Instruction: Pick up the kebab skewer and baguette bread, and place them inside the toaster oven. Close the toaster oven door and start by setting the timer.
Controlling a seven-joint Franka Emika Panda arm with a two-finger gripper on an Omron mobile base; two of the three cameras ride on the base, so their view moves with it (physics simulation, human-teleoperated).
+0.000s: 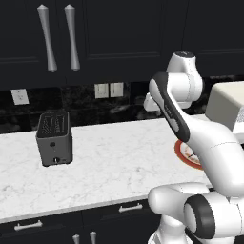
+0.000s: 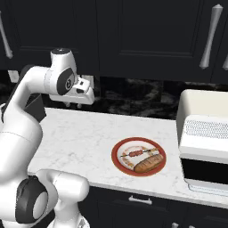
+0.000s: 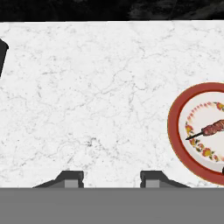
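White marble counter [image 2: 89, 133] runs under dark cabinets [image 2: 133, 35], with a black stone backsplash behind it. On the counter's right part sits a red-rimmed plate [image 2: 116, 156] with a flowered border. The skewer [image 2: 135, 154] lies across the plate's middle, and the baguette [image 2: 149, 164] lies just beside it on the near side, angled, its right end close to the rim. To the right of the plate stands the cream oven [image 2: 202, 133], its door [image 2: 205, 171] with dark glass facing the near side; whether the door is fully shut cannot be told from here. Far to the left on the counter stands a small black toaster [image 1: 54, 139], well apart from the plate.

The arm reaches up over the counter's middle, and the gripper [image 3: 111, 178] hangs above bare marble, to the left of the plate. In the hand view its two dark fingertips [image 3: 70, 178] stand apart with only marble between them, touching nothing. That same view catches the plate at its right edge, with the skewer's pointed stick aimed toward the plate's rim.
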